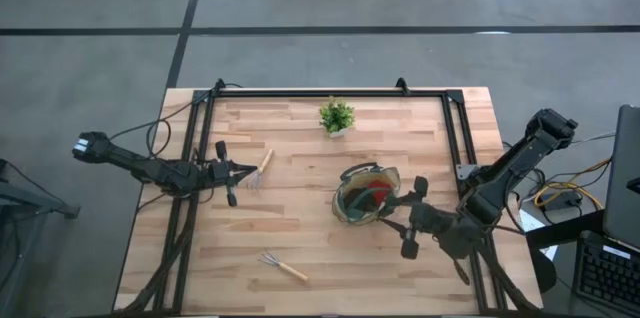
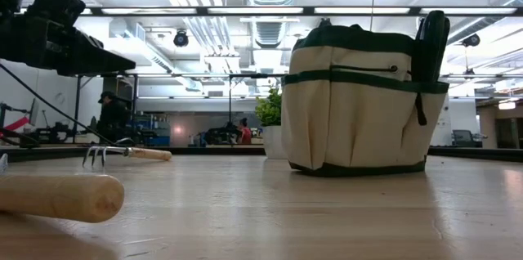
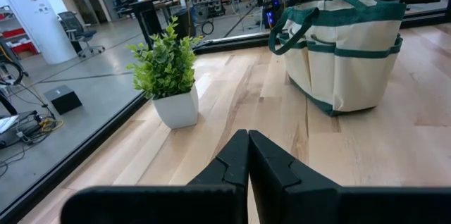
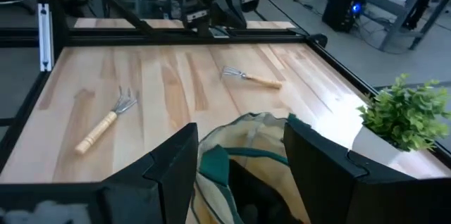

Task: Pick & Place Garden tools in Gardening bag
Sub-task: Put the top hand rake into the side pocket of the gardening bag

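Nearest the front edge of the table (image 1: 300, 228), one wooden-handled rake (image 1: 284, 267) lies untouched, well apart from both my arms. Farther in, my right tool (image 1: 408, 221) hangs just beside the gardening bag (image 1: 365, 194), its fingers spread and empty over the rim, as the right wrist view shows. The bag stands right of the table's middle, and inside I can make out something red and dark, so I judge part of the load is already packed, though I cannot tell which pieces. Toward the left edge, my left tool (image 1: 232, 170) is pressed together, holding nothing, its tip just beside the second rake (image 1: 261, 169). So at least two rakes remain.
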Controlling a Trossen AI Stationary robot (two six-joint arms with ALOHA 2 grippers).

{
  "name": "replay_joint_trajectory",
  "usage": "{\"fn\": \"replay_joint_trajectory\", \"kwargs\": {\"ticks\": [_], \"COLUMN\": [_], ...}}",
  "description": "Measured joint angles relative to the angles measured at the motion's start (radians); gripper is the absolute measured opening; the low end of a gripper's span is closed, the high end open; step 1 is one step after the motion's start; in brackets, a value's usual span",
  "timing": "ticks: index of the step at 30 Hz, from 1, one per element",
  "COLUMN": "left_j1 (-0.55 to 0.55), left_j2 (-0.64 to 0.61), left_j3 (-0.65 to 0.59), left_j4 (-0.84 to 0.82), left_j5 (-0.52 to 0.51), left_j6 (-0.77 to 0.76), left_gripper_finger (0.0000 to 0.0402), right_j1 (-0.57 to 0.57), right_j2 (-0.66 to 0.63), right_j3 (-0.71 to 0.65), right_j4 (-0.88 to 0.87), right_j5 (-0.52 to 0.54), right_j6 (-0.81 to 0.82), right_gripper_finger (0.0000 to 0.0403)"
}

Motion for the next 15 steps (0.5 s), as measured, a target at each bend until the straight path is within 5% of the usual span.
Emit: {"fn": "replay_joint_trajectory", "kwargs": {"ticks": [15], "left_j1": [0.000], "left_j2": [0.000], "left_j3": [0.000], "left_j4": [0.000], "left_j5": [0.000], "left_j6": [0.000], "left_gripper_finger": [0.0012], "right_j1": [-0.018], "right_j2": [0.135], "right_j3": [0.000], "right_j4": [0.050], "right_j5": [0.008], "right_j6": [0.000], "right_gripper_finger": [0.0195]}}
